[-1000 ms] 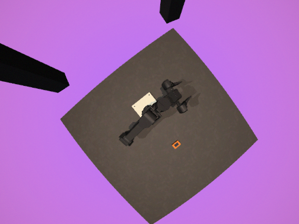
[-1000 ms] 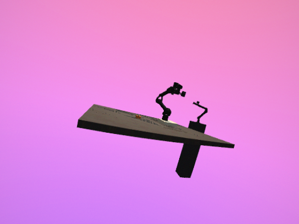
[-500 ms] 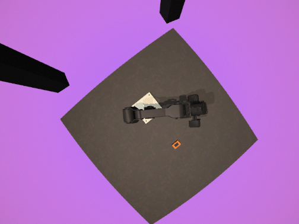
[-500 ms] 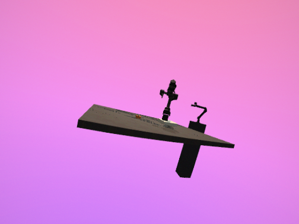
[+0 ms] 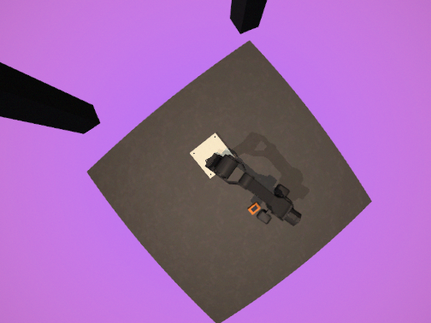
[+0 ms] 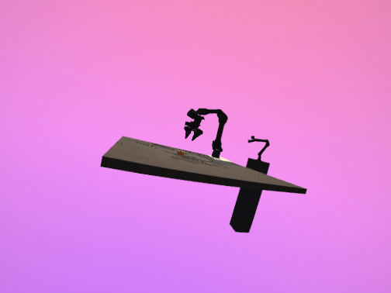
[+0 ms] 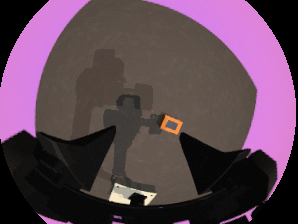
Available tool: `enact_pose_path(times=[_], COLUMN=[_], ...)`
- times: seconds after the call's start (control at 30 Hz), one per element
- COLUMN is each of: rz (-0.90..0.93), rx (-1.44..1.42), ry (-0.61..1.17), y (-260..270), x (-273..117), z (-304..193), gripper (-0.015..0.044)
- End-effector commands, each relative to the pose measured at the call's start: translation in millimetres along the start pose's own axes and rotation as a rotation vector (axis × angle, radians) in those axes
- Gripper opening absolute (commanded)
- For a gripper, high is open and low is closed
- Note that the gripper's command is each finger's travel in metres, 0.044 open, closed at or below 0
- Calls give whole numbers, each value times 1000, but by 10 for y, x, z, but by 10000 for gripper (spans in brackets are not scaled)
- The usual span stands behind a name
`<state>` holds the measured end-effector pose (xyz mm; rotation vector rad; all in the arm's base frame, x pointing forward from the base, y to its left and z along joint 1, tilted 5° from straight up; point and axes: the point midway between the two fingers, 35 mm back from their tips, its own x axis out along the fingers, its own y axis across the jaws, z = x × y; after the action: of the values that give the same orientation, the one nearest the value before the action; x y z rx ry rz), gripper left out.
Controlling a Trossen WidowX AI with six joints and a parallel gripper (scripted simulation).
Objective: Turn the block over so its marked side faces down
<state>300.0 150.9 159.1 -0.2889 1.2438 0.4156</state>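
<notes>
One block (image 5: 253,208) (orange, with a dark square marked on its upturned face) lies on the table (image 5: 180,222), at about five o'clock from the cream base plate (image 5: 204,153). One arm (image 5: 252,185) reaches out from that plate over the block, elbow high. Its gripper (image 6: 192,133) points down, spread wide and empty, hanging well above the block.

Nothing readable is showing anywhere; the orange block (image 5: 253,208) is only showing a dark square mark on top, with no letters or numbers.
</notes>
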Motion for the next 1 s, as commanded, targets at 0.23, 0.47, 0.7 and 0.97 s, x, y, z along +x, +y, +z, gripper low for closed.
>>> enact_pose_path(times=[0.23,0.47,0.7,0.97], rz=[2,2,3,3], rx=[279,279,279,279], ry=[214,214,214,214], y=[-850,-818,-791,-789], x=[447,790,935,1038], z=[-174,-244,-283,-302], gripper=[440,440,440,440])
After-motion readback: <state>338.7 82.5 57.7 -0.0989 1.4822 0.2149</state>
